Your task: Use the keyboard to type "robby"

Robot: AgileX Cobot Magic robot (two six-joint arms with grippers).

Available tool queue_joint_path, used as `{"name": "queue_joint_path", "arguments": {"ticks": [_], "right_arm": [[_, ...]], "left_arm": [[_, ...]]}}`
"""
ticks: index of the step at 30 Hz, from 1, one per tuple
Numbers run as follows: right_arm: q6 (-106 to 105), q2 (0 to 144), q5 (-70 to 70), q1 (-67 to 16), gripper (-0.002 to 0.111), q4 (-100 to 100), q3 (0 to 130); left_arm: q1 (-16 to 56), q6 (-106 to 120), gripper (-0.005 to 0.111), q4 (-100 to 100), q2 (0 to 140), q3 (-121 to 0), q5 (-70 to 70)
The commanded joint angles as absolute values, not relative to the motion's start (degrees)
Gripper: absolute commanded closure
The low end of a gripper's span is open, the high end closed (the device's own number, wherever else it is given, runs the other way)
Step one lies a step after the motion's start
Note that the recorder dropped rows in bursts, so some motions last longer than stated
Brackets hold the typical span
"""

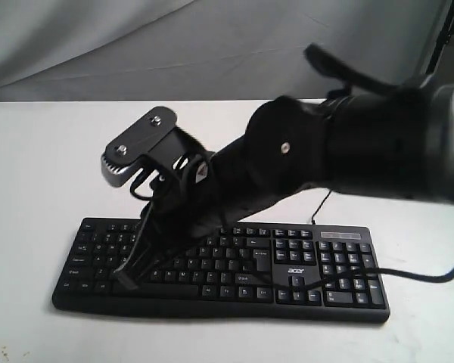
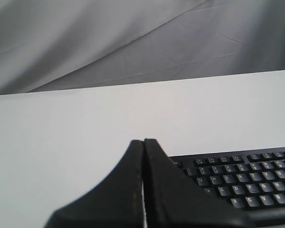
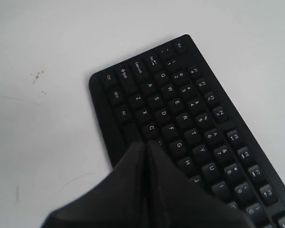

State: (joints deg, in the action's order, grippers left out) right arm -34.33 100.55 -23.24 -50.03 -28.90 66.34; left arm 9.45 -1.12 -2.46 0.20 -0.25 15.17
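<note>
The black keyboard (image 1: 340,261) lies on the white table (image 1: 38,189), its "acer" logo (image 1: 296,271) facing the front. My right arm reaches in from the right and across the keyboard to its left half. The right gripper (image 1: 126,282) is shut and empty, pointing down at the lower letter rows. In the right wrist view the right gripper (image 3: 146,142) tip stands just past the C key (image 3: 151,128) over the keyboard (image 3: 190,109); contact cannot be told. The left gripper (image 2: 143,141) is shut and empty, beside the keyboard (image 2: 247,185) corner, and is out of the exterior view.
A thin black USB cable (image 1: 322,201) runs back from the keyboard. The arm's own thick cable (image 1: 408,274) drapes over the number pad. A grey cloth backdrop (image 1: 212,45) hangs behind the table. Small brown specks (image 3: 37,76) mark the tabletop.
</note>
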Motion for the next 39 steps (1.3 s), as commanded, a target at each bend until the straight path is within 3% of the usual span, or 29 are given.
{"name": "queue_joint_path", "arguments": {"ticks": [1,14,26,39], "right_arm": [[-34.61,104.09,-16.17,-50.91,0.108,-27.6,66.82],[-34.61,117.81,-19.43,-50.0,0.108,-22.72,80.53],[-39.17,123.58,-11.17,-49.18,0.108,-22.18,80.43],[-39.17,124.38,-11.13,-50.08,0.108,-21.61,79.8]], "left_arm": [[9.82,-1.28,0.107,-2.74,0.0,0.0,14.76],[9.82,-1.28,0.107,-2.74,0.0,0.0,14.76],[9.82,-1.28,0.107,-2.74,0.0,0.0,14.76],[9.82,-1.28,0.107,-2.74,0.0,0.0,14.76]]}}
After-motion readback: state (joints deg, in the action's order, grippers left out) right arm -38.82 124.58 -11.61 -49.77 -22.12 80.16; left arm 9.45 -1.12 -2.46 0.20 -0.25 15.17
